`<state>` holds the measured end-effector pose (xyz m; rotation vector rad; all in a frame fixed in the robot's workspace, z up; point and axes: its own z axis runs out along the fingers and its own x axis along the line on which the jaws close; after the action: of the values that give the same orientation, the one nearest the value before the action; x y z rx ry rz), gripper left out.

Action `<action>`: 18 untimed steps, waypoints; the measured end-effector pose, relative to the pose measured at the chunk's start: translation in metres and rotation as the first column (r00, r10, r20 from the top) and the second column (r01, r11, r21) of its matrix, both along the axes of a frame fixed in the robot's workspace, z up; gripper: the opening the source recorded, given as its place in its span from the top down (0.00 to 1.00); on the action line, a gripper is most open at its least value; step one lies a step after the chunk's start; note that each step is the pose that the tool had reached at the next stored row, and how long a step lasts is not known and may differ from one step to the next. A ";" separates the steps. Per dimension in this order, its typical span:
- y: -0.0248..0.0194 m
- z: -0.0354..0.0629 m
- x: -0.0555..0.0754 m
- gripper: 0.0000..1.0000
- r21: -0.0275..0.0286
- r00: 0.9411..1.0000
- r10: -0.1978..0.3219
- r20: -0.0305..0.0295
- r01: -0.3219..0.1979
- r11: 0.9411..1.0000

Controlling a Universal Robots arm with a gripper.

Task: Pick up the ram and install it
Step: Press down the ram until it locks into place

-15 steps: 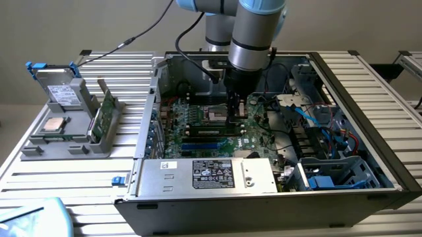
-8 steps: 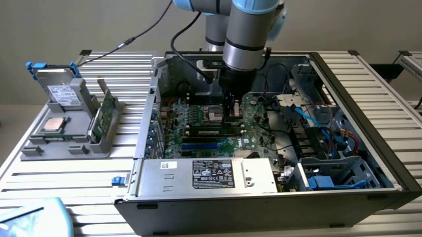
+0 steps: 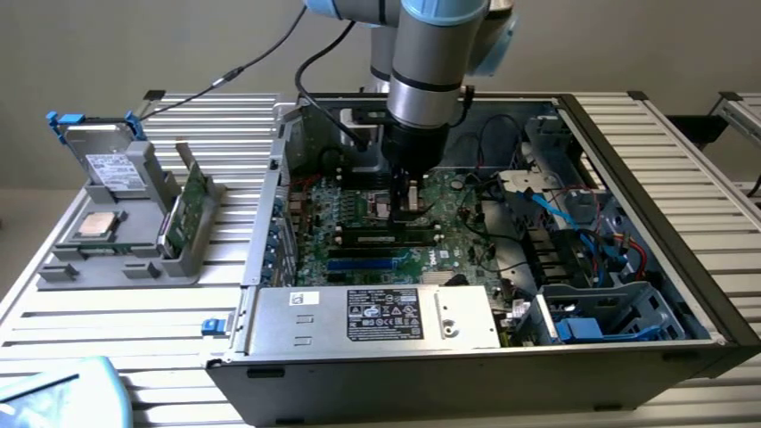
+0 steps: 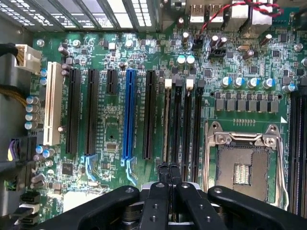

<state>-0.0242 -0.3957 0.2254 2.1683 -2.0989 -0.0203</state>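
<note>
- Gripper (image 3: pixel 408 198) is down inside the open computer case (image 3: pixel 666 357), low over the motherboard (image 3: pixel 356 209), right at the memory slots. That placement fits a seating or pressing job.
- In the wrist view the gripper (image 4: pixel 168 168) has its two fingers pressed together, fully closed, tips right over the narrow black memory slots (image 4: pixel 180 124) next to the CPU socket (image 4: pixel 242 165).
- I can't see any stick pinched between the fingertips; closed on nothing visible.
- The ram (image 3: pixel 393 238): in the exterior view a dark stick with a pale label lies along the slot row just in front of the gripper, looks already in a slot. Judgement only, it's small there.
- Wrist view does not settle it: one slot under the fingertips looks filled, but the fingers cover its near end, so seated or not is hard to say.
- Closed fingers low over the slot would suit pushing down on a stick's edge; contact itself can't be made out.
- Grey holder tray (image 3: pixel 119 254) sits outside the case on the exterior view's left, with a lighter green board (image 3: pixel 178 218) standing upright in it, well apart from the gripper.
- Slot latches are too small to read as locked or open.
- Case far corner and cabling are partly cut off behind the arm.
</note>
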 end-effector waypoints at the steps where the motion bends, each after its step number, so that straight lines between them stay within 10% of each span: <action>1: 0.0000 0.0006 -0.001 0.89 0.001 1.000 0.000 0.000 0.000 1.000; 18: -0.0004 0.0013 -0.015 0.89 -0.004 1.000 0.000 0.000 0.000 1.000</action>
<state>-0.0391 -0.3961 0.2267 2.1664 -2.0974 -0.0159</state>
